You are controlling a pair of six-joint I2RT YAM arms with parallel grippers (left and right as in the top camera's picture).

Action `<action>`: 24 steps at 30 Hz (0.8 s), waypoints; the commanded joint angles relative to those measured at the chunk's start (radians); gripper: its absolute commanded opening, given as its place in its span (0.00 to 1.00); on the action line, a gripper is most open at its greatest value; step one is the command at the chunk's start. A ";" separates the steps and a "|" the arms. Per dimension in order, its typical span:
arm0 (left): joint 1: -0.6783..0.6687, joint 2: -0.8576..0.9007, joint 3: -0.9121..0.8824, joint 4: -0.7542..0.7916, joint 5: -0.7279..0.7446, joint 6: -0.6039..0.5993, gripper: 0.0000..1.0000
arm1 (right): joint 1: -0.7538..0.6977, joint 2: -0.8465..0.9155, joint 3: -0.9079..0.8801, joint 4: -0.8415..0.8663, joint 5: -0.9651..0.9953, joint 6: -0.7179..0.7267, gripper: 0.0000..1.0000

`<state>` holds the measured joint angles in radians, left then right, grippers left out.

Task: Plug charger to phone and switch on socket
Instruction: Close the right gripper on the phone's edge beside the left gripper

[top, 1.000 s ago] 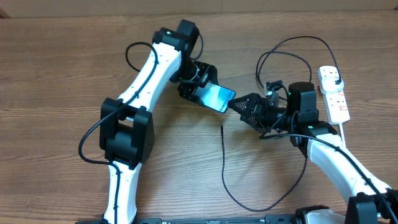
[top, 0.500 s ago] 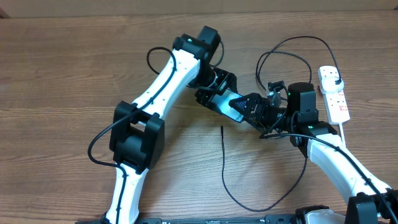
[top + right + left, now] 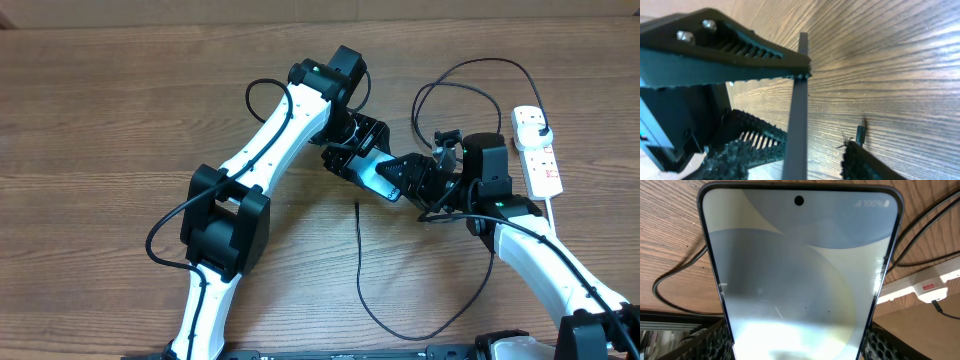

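Wood-grain tabletop lies beneath both arms. Above its middle, the lit phone (image 3: 384,177) is held lifted, clamped in the left gripper (image 3: 362,163). Its free end is straddled by the right gripper (image 3: 408,172), jaws spread. The charger (image 3: 360,262) is left lying below, and the socket (image 3: 538,152) is set far right.

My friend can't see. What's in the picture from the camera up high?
Two robot arms meet over a wooden table: the left gripper holds a glowing phone, and the open right gripper is at the phone's end. A thin black charger cable lies on the table nearby; a white socket strip sits at the right.
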<state>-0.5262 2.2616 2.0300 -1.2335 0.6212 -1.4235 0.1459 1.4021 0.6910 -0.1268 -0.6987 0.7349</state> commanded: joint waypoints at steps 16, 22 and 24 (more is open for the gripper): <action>-0.021 0.007 0.026 0.001 0.024 -0.059 0.04 | 0.006 0.006 0.022 -0.014 0.021 -0.033 0.39; -0.027 0.007 0.026 0.000 -0.016 -0.067 0.04 | 0.006 0.006 0.022 -0.018 0.025 -0.032 0.34; -0.032 0.007 0.026 0.001 -0.037 -0.079 0.04 | 0.006 0.006 0.022 -0.018 0.026 -0.032 0.33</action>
<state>-0.5438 2.2616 2.0300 -1.2335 0.6018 -1.4685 0.1459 1.4021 0.6910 -0.1497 -0.6815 0.7128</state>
